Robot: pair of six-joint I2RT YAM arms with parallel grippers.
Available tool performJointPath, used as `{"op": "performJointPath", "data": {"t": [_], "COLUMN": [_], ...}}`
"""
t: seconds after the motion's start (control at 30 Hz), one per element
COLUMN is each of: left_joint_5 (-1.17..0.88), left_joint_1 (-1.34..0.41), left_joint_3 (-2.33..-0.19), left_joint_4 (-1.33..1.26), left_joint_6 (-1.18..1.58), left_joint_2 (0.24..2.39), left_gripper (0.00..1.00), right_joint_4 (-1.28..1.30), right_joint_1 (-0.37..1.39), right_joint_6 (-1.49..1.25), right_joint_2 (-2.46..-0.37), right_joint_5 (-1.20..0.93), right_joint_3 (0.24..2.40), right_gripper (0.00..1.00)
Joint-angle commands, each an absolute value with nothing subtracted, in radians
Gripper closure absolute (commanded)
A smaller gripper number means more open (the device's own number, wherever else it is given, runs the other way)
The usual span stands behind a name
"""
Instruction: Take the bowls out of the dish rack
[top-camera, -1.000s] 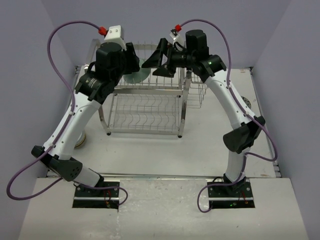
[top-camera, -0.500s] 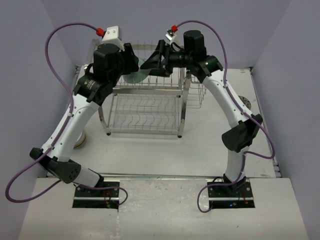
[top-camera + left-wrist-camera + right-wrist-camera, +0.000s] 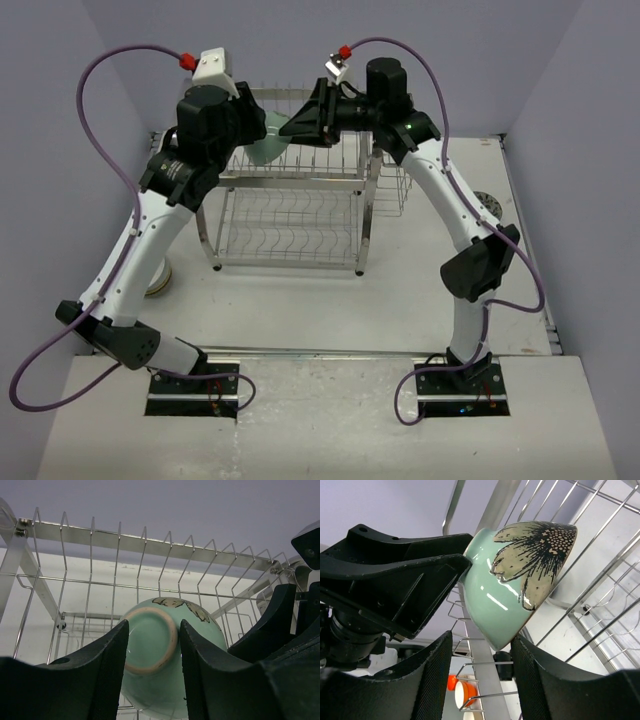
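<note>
A mint-green bowl [image 3: 268,148] with a dark flower on its side is tilted on edge at the upper tier of the steel wire dish rack [image 3: 290,215]. My left gripper [image 3: 262,125] is shut on its foot ring; in the left wrist view the bowl [image 3: 150,645] sits between the fingers [image 3: 107,670]. My right gripper [image 3: 300,120] is open just to the bowl's right. In the right wrist view the bowl [image 3: 490,590] hangs above my open right gripper [image 3: 481,639], and its lower edge is close to one finger [image 3: 535,680]. No other bowl is in view on the rack.
The rack's small wire side basket [image 3: 395,190] hangs on its right. A pale bowl-like dish [image 3: 160,280] sits on the table left of the rack, partly behind my left arm. A round object [image 3: 490,200] lies at the right. An orange-and-white dish [image 3: 465,695] shows through the rack wires.
My left arm has moved slightly to the left with the mint-green bowl. My right gripper has followed it slightly leftward, closing partway.
</note>
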State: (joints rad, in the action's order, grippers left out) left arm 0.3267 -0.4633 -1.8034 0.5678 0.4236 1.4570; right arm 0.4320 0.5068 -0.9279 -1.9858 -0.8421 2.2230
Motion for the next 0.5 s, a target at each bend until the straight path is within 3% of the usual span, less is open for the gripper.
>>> {"op": "performJointPath", "data": {"t": [0.0,0.47], "left_joint_5": [0.351,0.250], "left_joint_1": [-0.443,-0.440], "left_joint_3": [-1.769,-1.799], "left_joint_4": [0.710,0.681], "left_joint_6": [0.374,0.387], "left_joint_2": [1.463,1.486], "left_gripper": [0.54,0.55], "right_joint_4": [0.357,0.281], "right_joint_1": [0.514,0.515], "right_joint_6": [-0.962,-1.035], "right_joint_2": [-1.999,-2.062], "right_joint_5": [-0.900,-0.916], "right_joint_3": [2.260,2.255], "right_gripper": [0.49,0.60]}}
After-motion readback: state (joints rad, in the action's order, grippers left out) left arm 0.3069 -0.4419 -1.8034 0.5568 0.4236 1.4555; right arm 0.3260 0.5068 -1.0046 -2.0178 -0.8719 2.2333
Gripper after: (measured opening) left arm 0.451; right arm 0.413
